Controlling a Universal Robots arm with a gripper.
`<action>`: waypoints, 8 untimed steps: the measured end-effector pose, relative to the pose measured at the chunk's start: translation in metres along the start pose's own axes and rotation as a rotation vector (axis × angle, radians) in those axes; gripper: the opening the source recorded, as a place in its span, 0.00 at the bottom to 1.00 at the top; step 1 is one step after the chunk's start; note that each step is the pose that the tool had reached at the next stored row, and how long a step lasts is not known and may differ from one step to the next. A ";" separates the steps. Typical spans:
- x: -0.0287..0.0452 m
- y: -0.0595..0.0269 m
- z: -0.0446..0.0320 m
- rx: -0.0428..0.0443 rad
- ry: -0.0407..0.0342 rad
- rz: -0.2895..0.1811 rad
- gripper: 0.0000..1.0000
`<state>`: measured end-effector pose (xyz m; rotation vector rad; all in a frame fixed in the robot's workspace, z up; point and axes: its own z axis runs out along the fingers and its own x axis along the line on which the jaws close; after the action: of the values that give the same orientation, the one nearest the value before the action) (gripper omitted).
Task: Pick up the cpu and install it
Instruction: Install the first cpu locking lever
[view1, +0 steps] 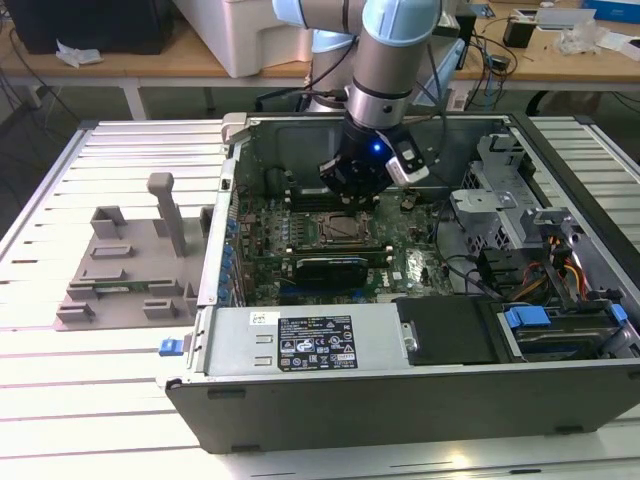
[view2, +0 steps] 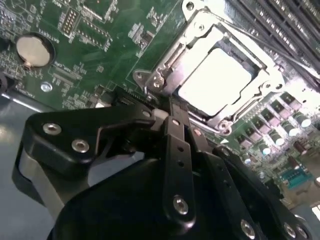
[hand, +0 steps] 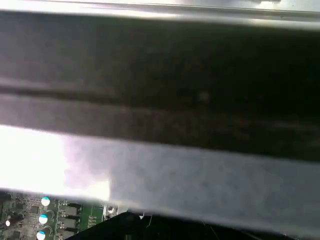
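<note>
**Claw poised at the socket, chip already seated**

Black claw linkage (view2: 172, 112) is seen closest to the lens in the second wrist view, its two fingers drawn together with nothing between them, the tips resting just beside the metal latch corner of the socket frame (view2: 165, 75). The cpu (view2: 217, 75) is found lying flat inside that frame, at about one o'clock from the fingertips; its pale metal top is left exposed through the frame's window, so it is judged to be installed already, with the load plate laid over its edges to keep it pressed down. A round coin cell (view2: 32, 50) is seen on the motherboard (view2: 100, 45) at ten o'clock.

In the exterior view the claw (view1: 357, 187) is held low inside the open computer case (view1: 400, 390), directly over the socket, presumably because the latch is reached only from above. The long black expansion card (view1: 325, 268) lies at six o'clock of the socket. The case is carried on a slatted tabletop (view1: 100, 360), and a grey parts fixture (view1: 130, 270) sits at nine o'clock.
</note>
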<state>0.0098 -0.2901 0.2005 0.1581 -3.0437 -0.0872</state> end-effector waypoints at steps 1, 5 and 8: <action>-0.0021 0.0019 0.0012 0.0006 0.0006 -0.001 0.11; -0.0054 0.0052 0.0017 0.0033 0.0013 -0.003 0.11; -0.0059 0.0073 -0.0053 -0.0016 -0.0052 -0.004 0.11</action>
<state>0.0154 -0.2825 0.2057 0.1641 -3.0485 -0.0905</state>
